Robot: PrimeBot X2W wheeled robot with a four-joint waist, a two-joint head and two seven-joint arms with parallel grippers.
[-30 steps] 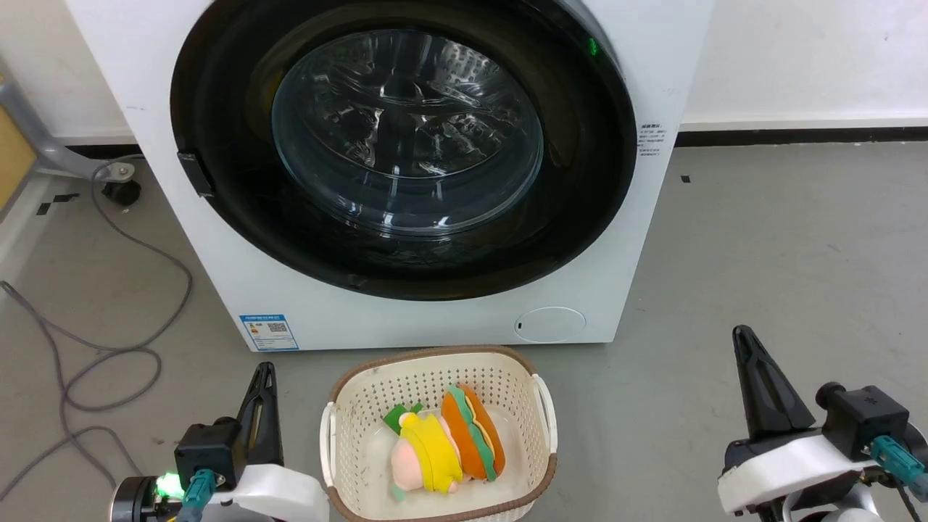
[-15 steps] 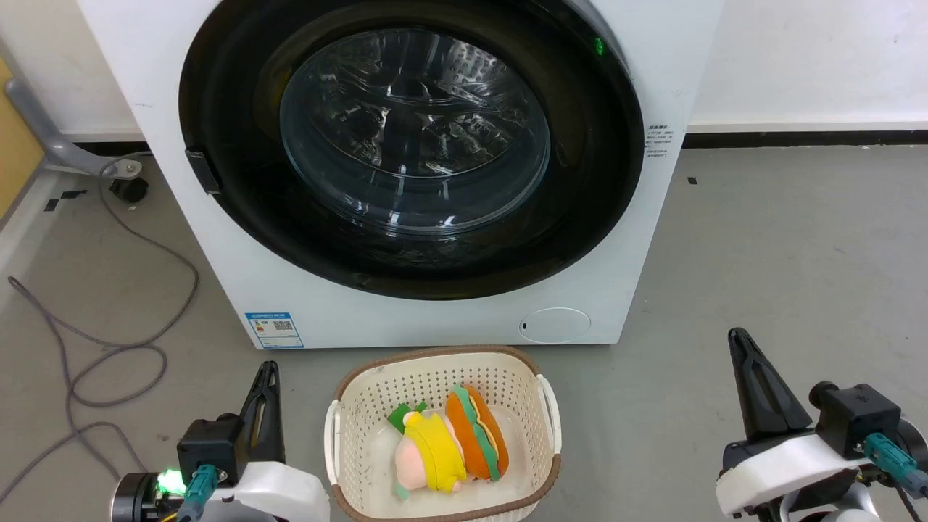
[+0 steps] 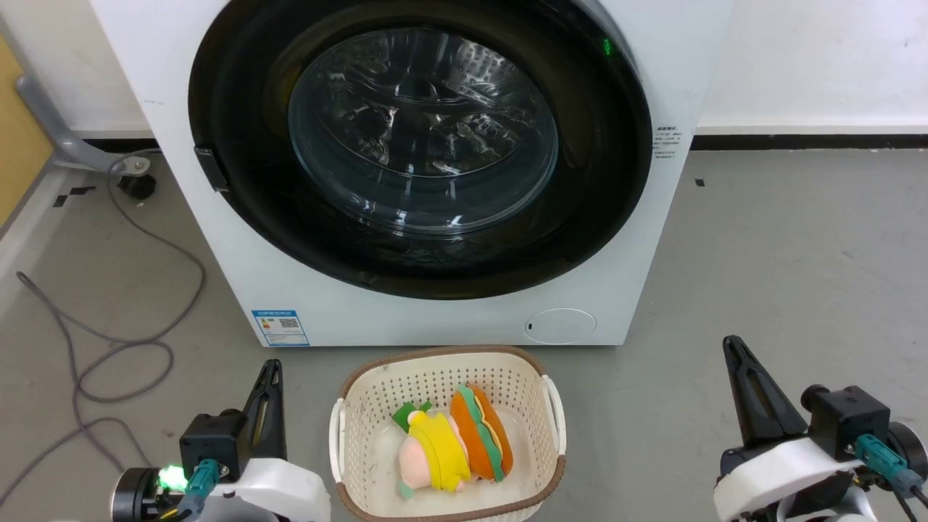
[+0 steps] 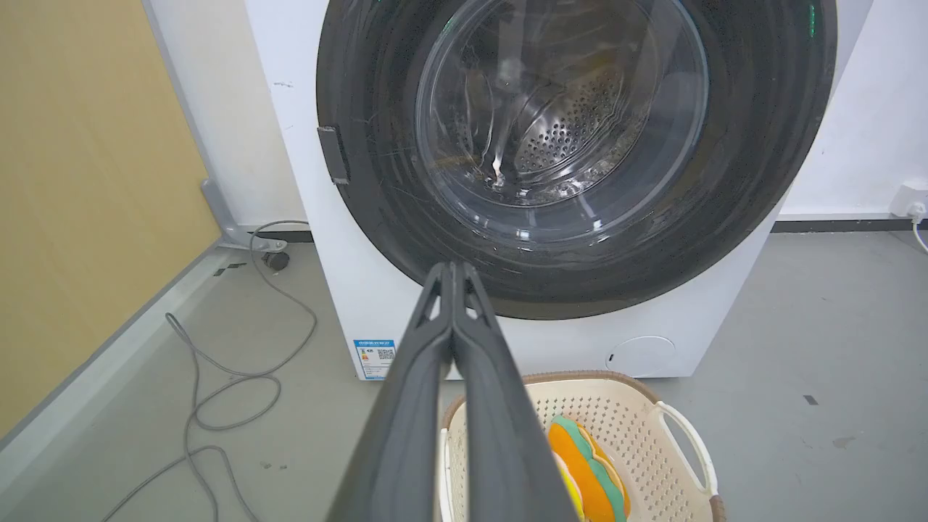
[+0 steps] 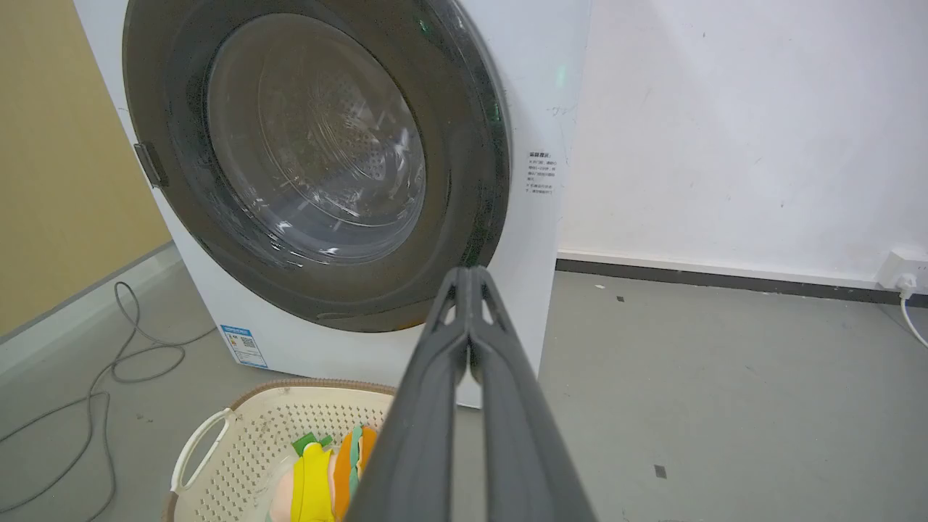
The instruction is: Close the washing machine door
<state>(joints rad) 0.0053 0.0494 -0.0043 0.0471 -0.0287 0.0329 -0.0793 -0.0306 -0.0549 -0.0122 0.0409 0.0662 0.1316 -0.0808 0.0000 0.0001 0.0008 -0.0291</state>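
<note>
Left gripper (image 3: 270, 368) low at lower left, fingers pressed together, empty, pointing up toward the washing machine (image 3: 406, 319). Right gripper (image 3: 731, 344) likewise at lower right (tips meet, nothing held). Washing machine door (image 3: 424, 138) sits flush in the front. Basket (image 3: 442, 360) on floor between grippers.

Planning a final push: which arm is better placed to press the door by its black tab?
Left, probably: the left gripper sits nearly below the black tab on the washing machine door; the right gripper lies beyond its opposite side. Door looks shut already.
</note>
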